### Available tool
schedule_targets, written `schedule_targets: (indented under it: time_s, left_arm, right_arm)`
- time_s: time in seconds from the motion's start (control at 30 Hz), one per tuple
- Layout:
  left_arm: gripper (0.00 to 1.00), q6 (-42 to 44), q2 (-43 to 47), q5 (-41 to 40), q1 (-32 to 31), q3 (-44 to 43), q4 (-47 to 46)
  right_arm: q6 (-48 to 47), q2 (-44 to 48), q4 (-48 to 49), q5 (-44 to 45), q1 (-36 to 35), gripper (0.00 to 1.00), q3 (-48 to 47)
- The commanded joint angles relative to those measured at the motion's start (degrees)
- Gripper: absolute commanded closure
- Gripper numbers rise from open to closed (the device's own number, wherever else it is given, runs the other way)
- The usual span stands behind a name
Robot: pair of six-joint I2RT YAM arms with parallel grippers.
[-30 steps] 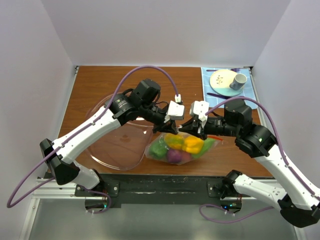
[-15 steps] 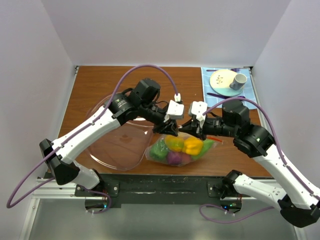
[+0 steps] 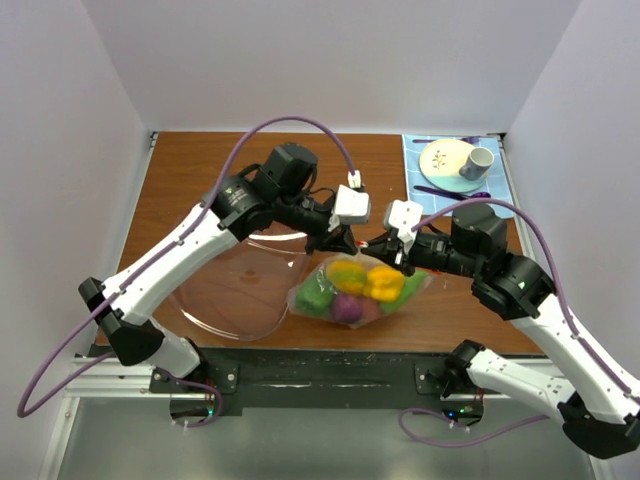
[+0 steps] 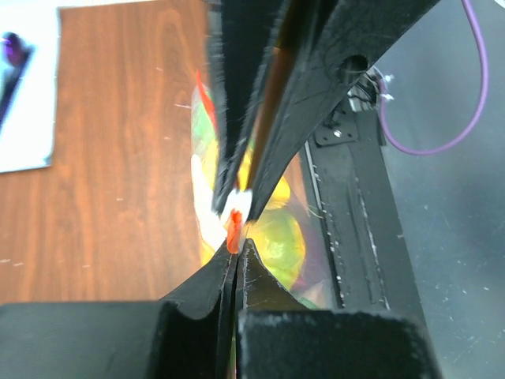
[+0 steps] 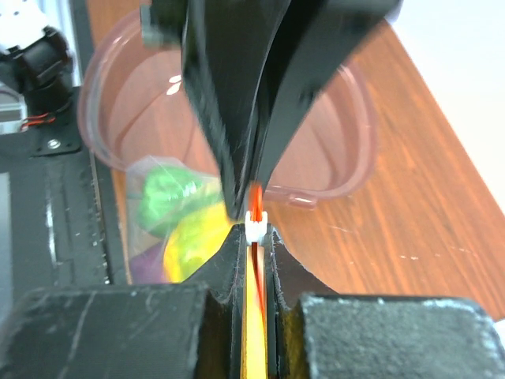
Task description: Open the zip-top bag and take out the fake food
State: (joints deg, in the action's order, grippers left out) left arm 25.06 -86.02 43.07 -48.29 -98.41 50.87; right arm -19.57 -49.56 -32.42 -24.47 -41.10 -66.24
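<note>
The clear zip-top bag (image 3: 360, 290) hangs between both grippers above the table's near edge. Inside it sit yellow peppers (image 3: 385, 283), green pieces (image 3: 317, 295) and a purple one (image 3: 347, 308). My left gripper (image 3: 341, 243) is shut on the bag's orange-red zip strip (image 4: 233, 234). My right gripper (image 3: 376, 247) faces it and is shut on the white slider (image 5: 256, 227) of the same strip. The two sets of fingertips nearly touch. The fake food shows blurred behind the jaws in the left wrist view (image 4: 278, 241) and the right wrist view (image 5: 175, 212).
A large clear pinkish bowl (image 3: 215, 290) lies on the wooden table left of the bag. A blue mat (image 3: 425, 175) at the back right carries a plate (image 3: 442, 158), a cup (image 3: 476, 163) and cutlery. The black rail (image 3: 330, 365) runs along the near edge.
The left gripper has risen slightly with the bag's top edge. The left arm swung a little toward the back and the bag shifted slightly left.
</note>
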Motion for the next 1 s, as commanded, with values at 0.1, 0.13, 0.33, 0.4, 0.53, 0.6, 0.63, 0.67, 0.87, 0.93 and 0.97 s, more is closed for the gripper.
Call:
schedule_targets:
  time_s: [0.1, 0.13, 0.33, 0.4, 0.53, 0.6, 0.63, 0.67, 0.87, 0.93, 0.97]
  left_arm:
    - [1.0, 0.96, 3.05, 3.86, 5.57, -11.79, -1.13]
    - [1.0, 1.04, 3.66, 3.95, 6.19, -12.24, -0.95]
    - [1.0, 2.1, 7.08, 5.36, 8.92, -14.26, 1.86]
    - [1.0, 2.1, 7.97, 5.89, 9.71, -14.44, 2.13]
    - [1.0, 1.4, 9.2, 6.32, 10.76, -14.35, 1.78]
    - [1.0, 0.43, 9.46, 7.03, 11.38, -14.09, 0.99]
    - [1.0, 0.17, 9.47, 7.46, 11.47, -14.0, 0.72]
    - [1.0, -0.36, 9.55, 7.47, 11.55, -13.74, 0.46]
    - [1.0, -3.34, 8.94, 9.23, 11.56, -11.89, -2.61]
    - [1.0, -4.75, 8.07, 9.84, 11.56, -11.89, -3.76]
    - [1.0, -5.71, 7.71, 10.1, 11.64, -12.07, -4.81]
  right_arm:
    - [0.32, 0.43, -5.63, 8.64, 0.67, 1.0, 2.78]
    - [0.41, 0.86, -6.07, 10.3, 0.67, 1.0, 3.04]
    - [2.08, 3.94, -7.83, 24.1, 0.85, 1.0, 4.45]
    - [4.53, 3.86, -7.48, 34.28, 0.94, 1.0, 4.63]
    - [10.07, 0.09, -9.58, 50.88, 1.55, 1.0, 4.02]
    - [14.97, -2.46, -12.03, 57.48, 2.51, 1.0, 2.79]
    - [16.74, -4.56, -14.92, 58.65, 2.69, 1.0, 1.3]
    - [18.24, -5.45, -16.17, 59.09, 2.95, 1.0, 0.76]
    - [26.95, -6.69, -20.22, 64.71, 4.1, 1.0, 1.02]
    - [29.49, -6.6, -22.05, 69.17, 4.62, 1.0, 1.02]
    - [30.37, -6.43, -22.76, 70.68, 4.71, 1.0, 0.85]
